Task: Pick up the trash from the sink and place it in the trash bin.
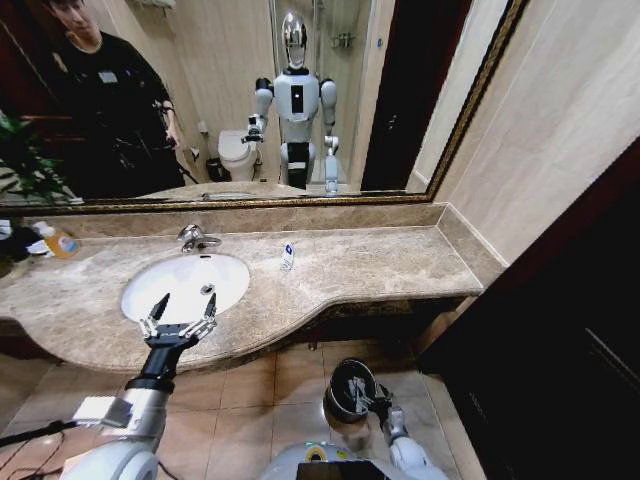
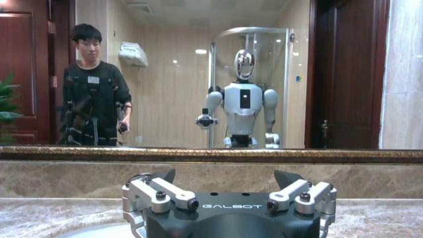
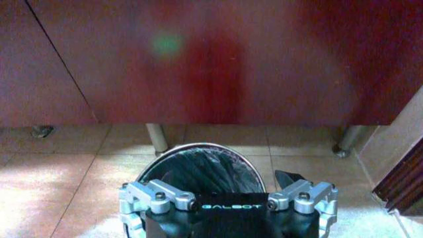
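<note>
Left gripper [image 1: 178, 318]: fingers spread wide, empty, arm stretched forward, lower left, over the sink [image 1: 150, 300] front rim.
Right gripper [image 1: 368, 397]: fingers apart, lower centre, over the trash bin [image 1: 345, 388].
Small bottle [image 1: 287, 257]: upright on the counter [image 1: 380, 265], centre.

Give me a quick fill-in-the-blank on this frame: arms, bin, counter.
1. The left gripper hovers, jaws open, over the near rim of the ____.
2. The right gripper hangs low above the trash bin, which stands on the ____.
3. A small bottle stands on the counter beside the sink, on the robot's ____ side.

Missing: sink; floor; right
</note>
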Motion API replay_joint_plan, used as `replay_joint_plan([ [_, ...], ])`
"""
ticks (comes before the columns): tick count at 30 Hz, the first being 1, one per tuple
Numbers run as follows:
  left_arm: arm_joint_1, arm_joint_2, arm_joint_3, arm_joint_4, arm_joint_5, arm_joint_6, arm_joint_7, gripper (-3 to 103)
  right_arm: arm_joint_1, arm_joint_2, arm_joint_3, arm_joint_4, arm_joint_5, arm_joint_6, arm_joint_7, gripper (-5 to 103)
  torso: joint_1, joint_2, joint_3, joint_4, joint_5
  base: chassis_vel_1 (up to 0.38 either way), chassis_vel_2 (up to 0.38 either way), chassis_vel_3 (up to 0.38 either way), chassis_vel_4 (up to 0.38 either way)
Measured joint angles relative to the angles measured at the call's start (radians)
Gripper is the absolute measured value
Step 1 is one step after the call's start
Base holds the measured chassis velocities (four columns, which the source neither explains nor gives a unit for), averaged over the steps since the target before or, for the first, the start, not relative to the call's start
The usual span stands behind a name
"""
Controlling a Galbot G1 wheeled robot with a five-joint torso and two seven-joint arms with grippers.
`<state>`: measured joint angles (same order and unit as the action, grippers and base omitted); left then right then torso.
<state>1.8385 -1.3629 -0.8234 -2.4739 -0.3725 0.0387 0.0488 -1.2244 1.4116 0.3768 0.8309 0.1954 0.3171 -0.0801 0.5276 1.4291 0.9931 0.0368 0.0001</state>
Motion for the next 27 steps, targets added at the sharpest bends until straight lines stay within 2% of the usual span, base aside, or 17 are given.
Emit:
replay_joint_plan([
  [11,0.0,0.0,0.0,0.0,0.0,0.0,0.0,100,-0.021,-0.012,-0.001,0.042,0.001,-0.007,-0.001,100,0.0,0.0,0.0,0.0001,0.0001,0.0,0.0,0.0,0.0],
  [15,0.0,0.0,0.0,0.0,0.0,0.0,0.0,100,-0.069,-0.039,0.002,0.15,0.004,-0.045,-0.01,100,0.0,0.0,0.0,-0.0001,0.0003,0.0,0.0,0.0,0.0],
  [20,0.0,0.0,0.0,0.0,0.0,0.0,0.0,100,-0.167,-0.103,0.041,0.415,0.023,-0.095,-0.059,100,0.0,0.0,0.0,-0.0001,0.0,0.0,0.0,0.0,0.0],
  [23,0.0,0.0,0.0,0.0,0.0,0.0,0.0,100,-0.202,-0.113,0.074,0.512,0.019,-0.098,-0.08,100,0.0,0.0,0.0,-0.0001,-0.0002,0.0,0.0,0.0,0.0],
  [25,0.0,0.0,0.0,0.0,0.0,0.0,0.0,100,-0.241,-0.121,0.119,0.674,0.012,-0.12,-0.094,100,0.0,0.0,0.0,0.0,0.0002,0.0,0.0,0.0,0.0],
  [27,0.0,0.0,0.0,0.0,0.0,0.0,0.0,100,-0.247,-0.122,0.124,0.699,0.01,-0.124,-0.095,100,0.0,0.0,0.0,-0.0001,0.0001,0.0,0.0,0.0,0.0],
])
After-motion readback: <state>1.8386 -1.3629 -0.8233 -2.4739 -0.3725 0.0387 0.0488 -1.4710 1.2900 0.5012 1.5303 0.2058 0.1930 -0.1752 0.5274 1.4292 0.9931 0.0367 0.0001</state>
